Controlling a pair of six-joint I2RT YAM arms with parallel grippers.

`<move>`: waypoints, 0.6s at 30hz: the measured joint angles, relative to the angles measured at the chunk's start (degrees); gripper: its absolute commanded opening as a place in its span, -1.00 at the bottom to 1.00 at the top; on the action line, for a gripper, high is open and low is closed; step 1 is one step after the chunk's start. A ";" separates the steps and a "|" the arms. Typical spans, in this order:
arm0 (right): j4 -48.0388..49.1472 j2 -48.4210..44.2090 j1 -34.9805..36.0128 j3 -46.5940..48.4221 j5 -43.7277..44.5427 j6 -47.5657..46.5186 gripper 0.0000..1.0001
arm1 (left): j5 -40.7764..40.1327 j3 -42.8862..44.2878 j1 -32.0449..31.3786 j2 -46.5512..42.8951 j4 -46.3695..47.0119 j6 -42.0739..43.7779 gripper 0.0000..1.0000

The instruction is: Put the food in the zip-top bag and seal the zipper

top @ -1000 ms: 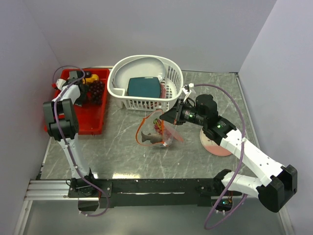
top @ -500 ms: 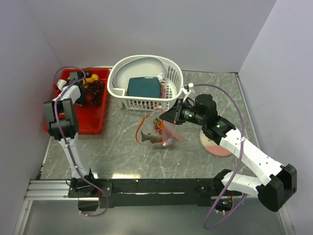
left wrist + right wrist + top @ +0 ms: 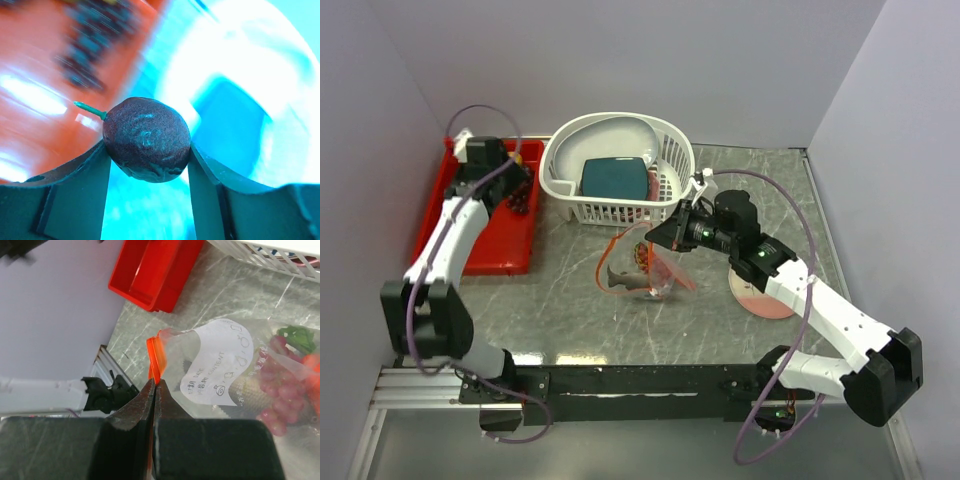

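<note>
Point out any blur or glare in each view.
Left wrist: background smeared by motion blur and washed out cyan-white, only the purple toy fruit sharp. Right wrist: zip-top bag in focus, its label readable. Top external: evenly lit, sharp throughout.

Blur and cropped edges
The left wrist view smears the red tray (image 3: 30,75) and white basket (image 3: 280,65) into streaks. The zip-top bag (image 3: 250,355) runs off the right wrist view's right edge, and its label (image 3: 220,367) is unreadable.
</note>
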 measured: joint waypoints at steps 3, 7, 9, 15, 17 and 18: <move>-0.17 2.12 0.00 1.36 1.11 0.15 -1.00 | 3.23 -3.06 -8.02 -7.74 -0.70 1.77 -0.44; -0.48 4.74 0.00 3.48 3.10 0.20 -1.00 | 6.10 -4.74 -18.12 -13.35 -1.81 2.32 -0.45; -0.48 6.43 0.00 5.25 3.89 0.28 -1.00 | 7.63 -4.94 -22.75 -14.91 -2.71 2.32 -0.45; -0.48 10.69 0.00 9.20 5.99 0.63 -1.00 | 10.73 -7.02 -30.51 -17.66 -3.54 1.62 -0.44; -0.48 11.85 0.00 9.88 6.25 0.85 -1.00 | 11.52 -7.72 -32.13 -18.08 -3.39 1.27 -0.44; -0.44 12.35 0.00 10.14 6.32 1.11 -1.00 | 12.00 -8.09 -32.87 -18.10 -3.26 0.96 -0.45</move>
